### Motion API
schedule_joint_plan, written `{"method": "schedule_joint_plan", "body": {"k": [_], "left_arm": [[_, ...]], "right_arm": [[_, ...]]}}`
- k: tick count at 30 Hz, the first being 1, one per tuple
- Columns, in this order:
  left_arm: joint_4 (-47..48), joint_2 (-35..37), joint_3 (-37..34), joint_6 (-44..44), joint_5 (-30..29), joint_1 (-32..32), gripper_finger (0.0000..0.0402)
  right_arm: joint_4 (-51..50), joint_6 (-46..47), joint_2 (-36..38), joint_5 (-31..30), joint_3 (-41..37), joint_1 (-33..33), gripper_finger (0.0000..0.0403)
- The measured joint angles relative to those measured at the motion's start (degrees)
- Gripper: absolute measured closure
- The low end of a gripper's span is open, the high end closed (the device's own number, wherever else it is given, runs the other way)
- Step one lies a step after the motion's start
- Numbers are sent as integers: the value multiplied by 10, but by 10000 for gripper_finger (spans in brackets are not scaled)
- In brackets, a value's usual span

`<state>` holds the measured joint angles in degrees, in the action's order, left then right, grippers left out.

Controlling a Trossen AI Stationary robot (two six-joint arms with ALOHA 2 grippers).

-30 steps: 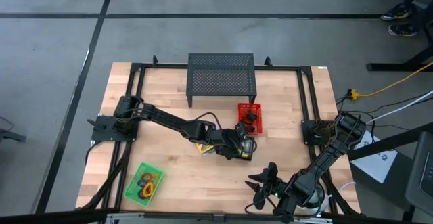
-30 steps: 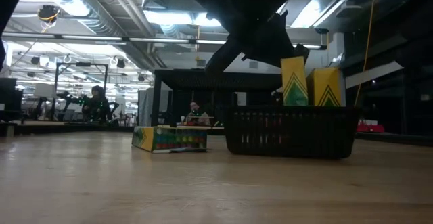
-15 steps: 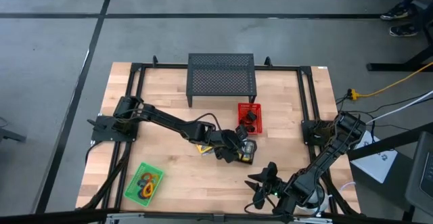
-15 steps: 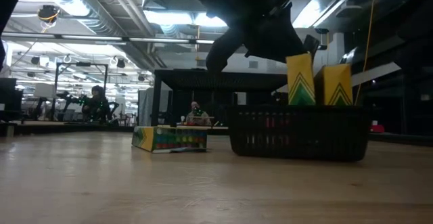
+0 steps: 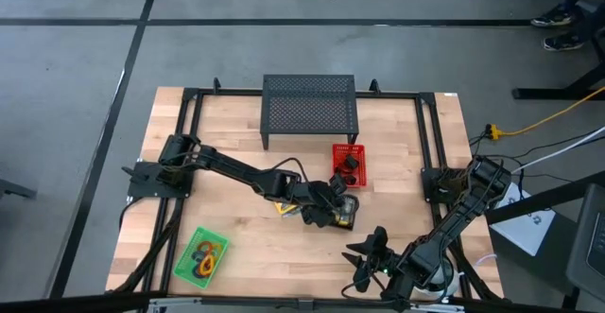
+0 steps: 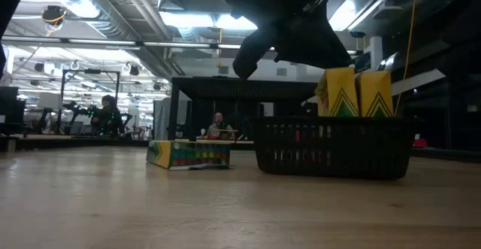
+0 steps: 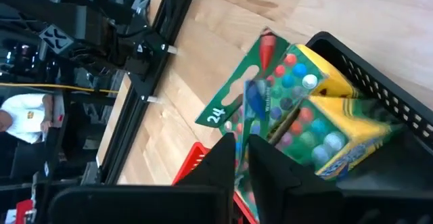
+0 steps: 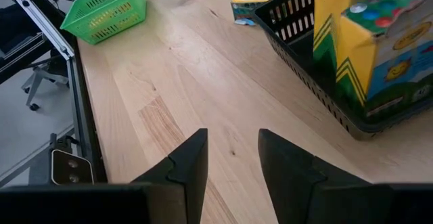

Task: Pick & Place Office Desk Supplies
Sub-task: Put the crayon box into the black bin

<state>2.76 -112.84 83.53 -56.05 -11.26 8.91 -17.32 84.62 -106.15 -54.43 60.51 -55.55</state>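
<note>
Mid-table, left tool [image 7: 242, 158] opens at a crayon packet [image 7: 270, 88] over the black basket [image 7: 379, 88].

Bare wood between green basket [image 5: 200, 255] and black basket [image 5: 344, 209], left arm [image 5: 236, 170] slanting above it.

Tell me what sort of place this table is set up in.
Probably a robotics lab or workshop: a wooden table framed by black rails on a taped concrete floor, with other workbenches and exposed ceiling ducts behind.

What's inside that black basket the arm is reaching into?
Two crayon boxes stand upright in the black basket, the left gripper opening beside them. The basket's floor beneath them is hidden.
</note>
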Motion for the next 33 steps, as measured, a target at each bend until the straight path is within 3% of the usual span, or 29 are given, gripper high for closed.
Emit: {"method": "schedule_joint_plan", "body": {"k": [6, 10, 17, 20, 26, 33], "left_arm": [[-1, 0, 0, 7, 6, 0, 322], [-34, 3, 0, -6, -36, 1, 306], [-68, 15, 0, -15, -61, 7, 300], [-59, 24, -1, 24, -88, 9, 299], [62, 76, -6, 209, 18, -18, 299], [75, 138, -93, 301, 73, -34, 299]], "right_arm": [[0, 0, 0, 0, 0, 0, 271], [0, 0, 0, 0, 0, 0, 271], [0, 0, 0, 0, 0, 0, 271], [0, 0, 0, 0, 0, 0, 271], [0, -2, 0, 10, 0, 0, 271], [2, -1, 0, 13, 0, 0, 271]]}}
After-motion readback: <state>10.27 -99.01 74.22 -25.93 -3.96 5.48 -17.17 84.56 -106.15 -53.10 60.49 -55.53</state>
